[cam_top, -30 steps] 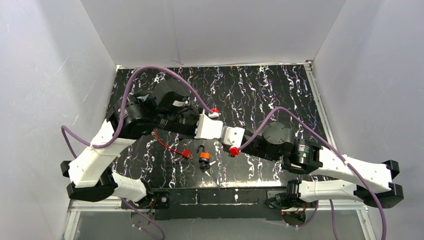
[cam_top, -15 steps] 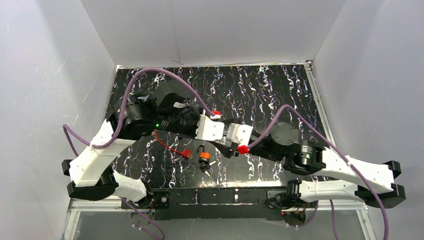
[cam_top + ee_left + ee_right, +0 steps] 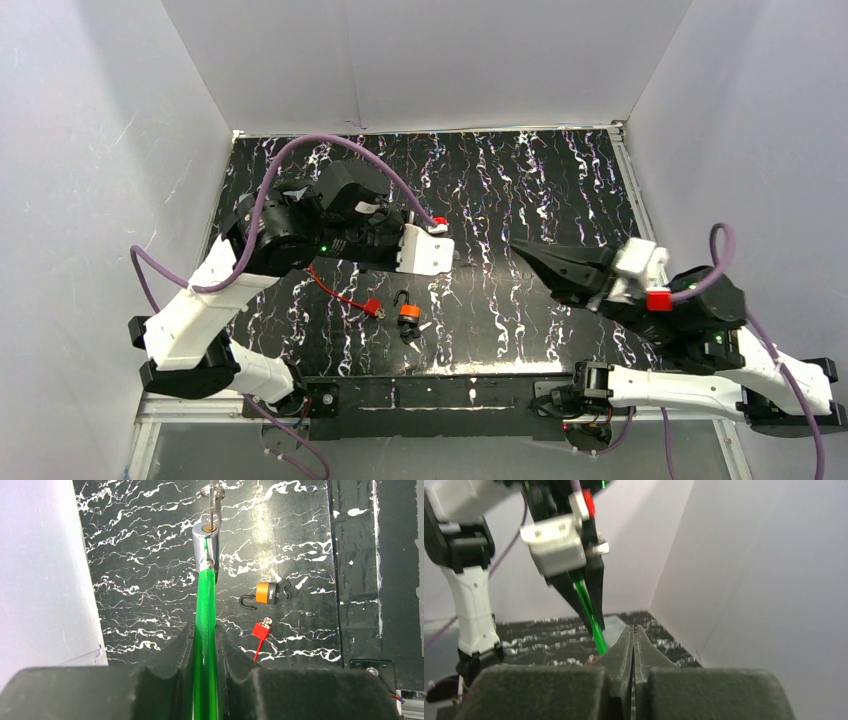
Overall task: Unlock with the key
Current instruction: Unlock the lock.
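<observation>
Black rail (image 3: 430, 392) runs along the near counter edge, arm bases on it. Just past it, orange padlock (image 3: 408, 312) lies flat on the black marbled counter (image 3: 560, 190), shackle pointing away from the rail; can't tell if the shackle is latched. Black-headed keys (image 3: 287, 586) sit against its body end, touching. Red tag (image 3: 373, 307) on a thin red wire lies just left of the padlock, not touching it. Further back, left hand (image 3: 206, 635) is over the counter, closed narrow on a green cable (image 3: 205, 600) that runs straight out between its fingers (image 3: 182, 645). Cable ends in a chrome cylinder (image 3: 205, 545), clear of the fingertips and held in the air, nothing else touching it. Key (image 3: 212, 510) is stuck in the cylinder's end, with a metal ring (image 3: 215, 490) hanging at the top edge of the left wrist view. Right hand (image 3: 516, 245) is on the right side, well apart from the cylinder and key, fingers pressed fully together with nothing between them, tip pointing toward the left hand. Right wrist view shows the shut fingers (image 3: 626, 645) and, beyond them, the left hand with the green cable sticking down and out. Far end of the counter meets white walls (image 3: 430, 60) on three sides.
</observation>
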{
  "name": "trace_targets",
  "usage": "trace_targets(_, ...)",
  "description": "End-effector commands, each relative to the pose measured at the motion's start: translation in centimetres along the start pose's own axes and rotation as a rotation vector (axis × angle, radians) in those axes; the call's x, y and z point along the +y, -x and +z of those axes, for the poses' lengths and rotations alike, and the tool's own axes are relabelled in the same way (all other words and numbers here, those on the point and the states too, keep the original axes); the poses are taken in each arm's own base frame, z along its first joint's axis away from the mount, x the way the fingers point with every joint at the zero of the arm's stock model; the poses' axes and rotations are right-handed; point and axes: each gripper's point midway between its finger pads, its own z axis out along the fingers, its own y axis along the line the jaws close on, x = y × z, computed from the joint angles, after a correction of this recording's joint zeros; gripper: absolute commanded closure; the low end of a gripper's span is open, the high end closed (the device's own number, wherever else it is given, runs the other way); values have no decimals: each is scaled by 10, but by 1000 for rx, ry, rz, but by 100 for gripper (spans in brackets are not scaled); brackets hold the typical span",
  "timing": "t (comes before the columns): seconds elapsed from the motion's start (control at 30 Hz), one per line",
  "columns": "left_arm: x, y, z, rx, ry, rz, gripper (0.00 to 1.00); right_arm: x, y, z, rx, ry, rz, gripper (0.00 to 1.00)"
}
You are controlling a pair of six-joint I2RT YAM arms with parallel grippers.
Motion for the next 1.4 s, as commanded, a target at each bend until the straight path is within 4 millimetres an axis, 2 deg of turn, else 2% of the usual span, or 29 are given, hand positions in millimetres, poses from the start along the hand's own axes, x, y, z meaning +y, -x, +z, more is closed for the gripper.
trace_targets(0.0,12,12,-16,-48,68,23,100,8,-60,0,207,-16,-18,92)
trace_targets(0.17,12,15,-21,-64,71,26,100,16,-80,2,269,7,-38,81)
trace_targets(0.47,9,18,-25,-81,56,22,100,18,-95,0,305,10,-62,73)
trace_targets(0.63,7,20,-24,-86,40,23,100,18,-95,2,302,8,-75,67)
trace_targets(0.8,4,22,-25,-95,24,26,100,17,-94,6,291,4,-84,67)
trace_targets(1.0,2,22,-24,-98,13,27,100,15,-91,10,278,-7,-98,67)
trace_targets(1.17,3,23,-25,-99,17,30,100,20,-97,11,293,13,-91,68)
trace_targets(1.23,3,23,-25,-101,18,30,100,23,-100,10,301,22,-84,72)
trace_targets(1.37,5,25,-27,-111,25,32,100,25,-103,9,309,27,-74,88)
